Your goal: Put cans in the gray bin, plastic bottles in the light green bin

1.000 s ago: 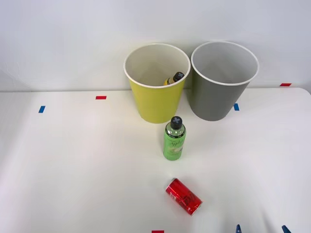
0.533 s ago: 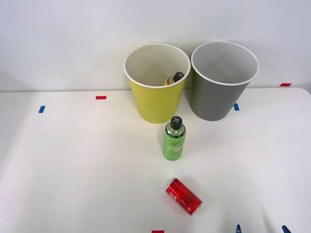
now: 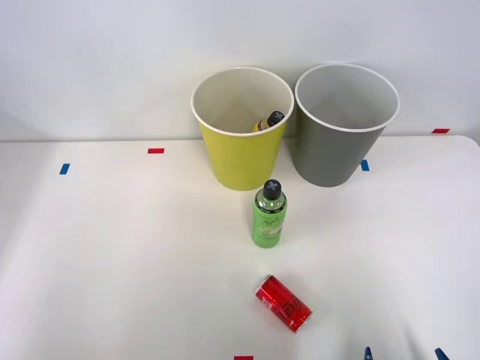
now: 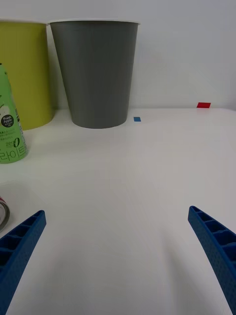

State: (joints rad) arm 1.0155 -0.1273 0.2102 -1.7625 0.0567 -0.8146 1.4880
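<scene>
**Hand idle and wide, red can and green bottle left to sort**

We note our right hand (image 4: 118, 256) low over the surface (image 3: 112, 247), spread wide with nothing between the blue ribbed fingers (image 4: 19, 246); their tips just show at the near edge in the front view. Compared with the pictures from a second ago, nothing has moved: hand, can, bottle and bins sit exactly where they were. We read this as a pause between picks, not a step under way.

Nearest the hand, off to its left, lies the red can (image 3: 283, 304), on its side and pointing diagonally; the wrist view catches only its silver end at the frame border. Beyond it the green bottle (image 3: 269, 214) stands upright, black cap on, close in front of the light green bin (image 3: 238, 154). That bin already holds the yellowish bottle (image 3: 268, 121), leaning against the inner wall. The gray bin (image 3: 341, 142) stands just beside it, to the right; we cannot see its bottom from here.

We judge the red can the likely next pick, bound for the gray bin.

Room: the stretch ahead of the hand toward the gray bin is bare. The can, lying round, may roll if nudged. The standing bottle is near the path to the bins and could tip. Blue and red tape marks (image 3: 155, 151) dot the surface.
</scene>
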